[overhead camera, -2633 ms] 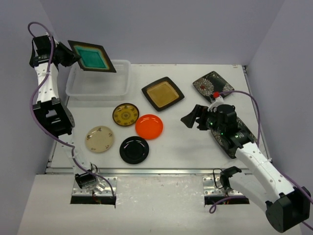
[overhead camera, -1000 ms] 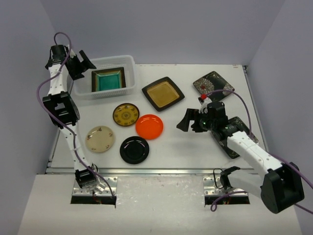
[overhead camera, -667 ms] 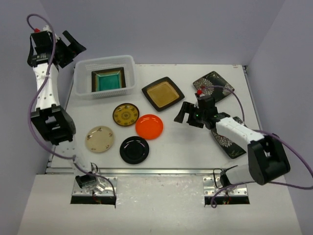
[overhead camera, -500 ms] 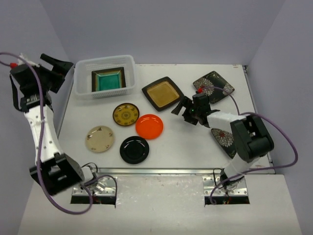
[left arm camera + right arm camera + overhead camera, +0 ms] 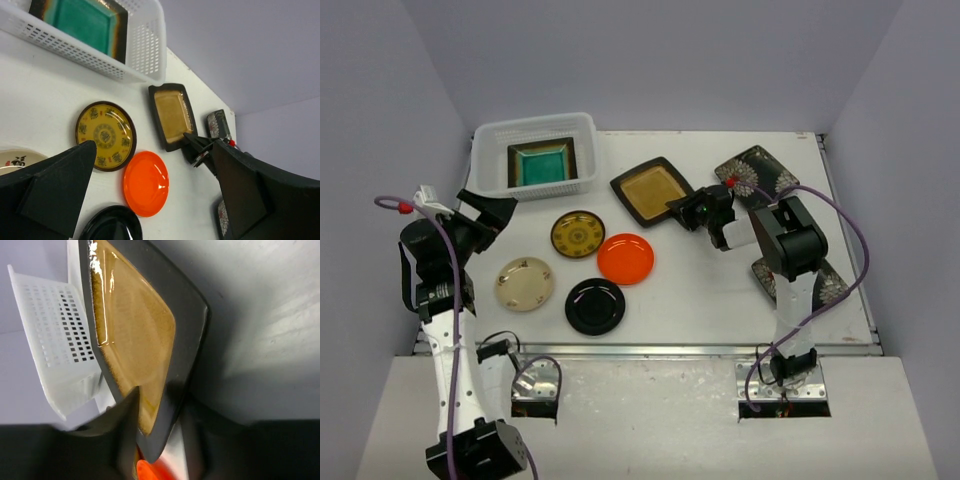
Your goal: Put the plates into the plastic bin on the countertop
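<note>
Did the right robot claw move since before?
Yes. The right gripper moved left and down to the corner of the square amber plate.

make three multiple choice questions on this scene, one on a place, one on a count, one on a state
1. Where does the teal plate lie?
A. inside the bin
B. on the bare table
C. held up in the air

2. How many round plates lie on the table?
A. two
B. four
C. six

3. How does the left end effector stand?
A. open, holding nothing
B. shut on a plate
C. out of every view

Answers:
1. A: the top view shows the teal plate flat within the bin's walls.
2. B: the yellow plate, orange plate, cream plate and black plate are the only round ones.
3. A: the left wrist view shows its fingers wide apart with nothing between them.
</note>
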Robot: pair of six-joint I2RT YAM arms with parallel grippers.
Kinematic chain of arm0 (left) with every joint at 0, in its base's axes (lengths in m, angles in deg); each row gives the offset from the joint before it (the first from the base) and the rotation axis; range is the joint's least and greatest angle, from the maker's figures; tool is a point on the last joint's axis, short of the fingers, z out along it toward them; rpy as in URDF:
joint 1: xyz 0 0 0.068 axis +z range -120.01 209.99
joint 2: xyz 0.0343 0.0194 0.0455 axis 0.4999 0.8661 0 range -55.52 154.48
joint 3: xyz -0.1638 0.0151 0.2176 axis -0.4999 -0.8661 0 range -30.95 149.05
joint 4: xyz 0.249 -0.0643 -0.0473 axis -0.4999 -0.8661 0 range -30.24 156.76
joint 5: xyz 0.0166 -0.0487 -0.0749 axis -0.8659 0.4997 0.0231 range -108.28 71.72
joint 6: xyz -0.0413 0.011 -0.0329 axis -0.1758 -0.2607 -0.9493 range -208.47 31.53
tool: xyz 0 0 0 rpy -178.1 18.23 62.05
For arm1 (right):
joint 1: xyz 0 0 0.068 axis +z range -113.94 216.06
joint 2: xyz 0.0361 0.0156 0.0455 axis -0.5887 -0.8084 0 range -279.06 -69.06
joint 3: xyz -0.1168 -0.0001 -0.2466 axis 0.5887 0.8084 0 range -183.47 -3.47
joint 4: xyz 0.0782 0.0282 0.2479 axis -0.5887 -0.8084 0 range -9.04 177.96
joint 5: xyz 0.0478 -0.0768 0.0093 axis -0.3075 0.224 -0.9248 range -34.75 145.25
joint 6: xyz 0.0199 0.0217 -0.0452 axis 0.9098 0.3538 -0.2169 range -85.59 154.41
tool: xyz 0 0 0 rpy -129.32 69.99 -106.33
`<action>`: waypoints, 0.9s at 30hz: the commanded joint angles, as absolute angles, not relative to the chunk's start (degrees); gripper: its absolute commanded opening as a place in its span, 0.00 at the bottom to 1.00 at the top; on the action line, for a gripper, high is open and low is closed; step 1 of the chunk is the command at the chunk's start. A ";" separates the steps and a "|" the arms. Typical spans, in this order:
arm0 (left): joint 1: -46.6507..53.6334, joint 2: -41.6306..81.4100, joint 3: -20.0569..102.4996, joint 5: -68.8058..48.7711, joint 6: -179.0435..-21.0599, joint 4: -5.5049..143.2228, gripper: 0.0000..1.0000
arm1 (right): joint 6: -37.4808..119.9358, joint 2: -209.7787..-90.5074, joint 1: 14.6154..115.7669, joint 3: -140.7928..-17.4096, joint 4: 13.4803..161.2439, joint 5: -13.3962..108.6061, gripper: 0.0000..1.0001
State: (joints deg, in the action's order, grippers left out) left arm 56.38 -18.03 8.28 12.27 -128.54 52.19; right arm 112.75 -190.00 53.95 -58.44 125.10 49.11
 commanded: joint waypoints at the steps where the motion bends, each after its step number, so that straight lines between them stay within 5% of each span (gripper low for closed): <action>1: 53.29 -17.09 12.20 8.77 -122.67 51.63 1.00 | 117.92 -195.28 53.12 -56.52 125.01 52.08 0.29; 7: 49.88 -15.31 13.09 10.85 -118.56 53.37 1.00 | 118.59 -193.25 52.69 -52.00 133.66 50.41 0.01; 18: 35.91 3.24 16.07 15.74 -117.53 62.81 1.00 | 112.18 -169.63 43.28 -46.90 132.88 30.22 0.00; 27: 23.45 17.87 30.22 19.79 -111.81 60.12 1.00 | 77.52 -155.34 42.04 -53.47 95.53 8.24 0.00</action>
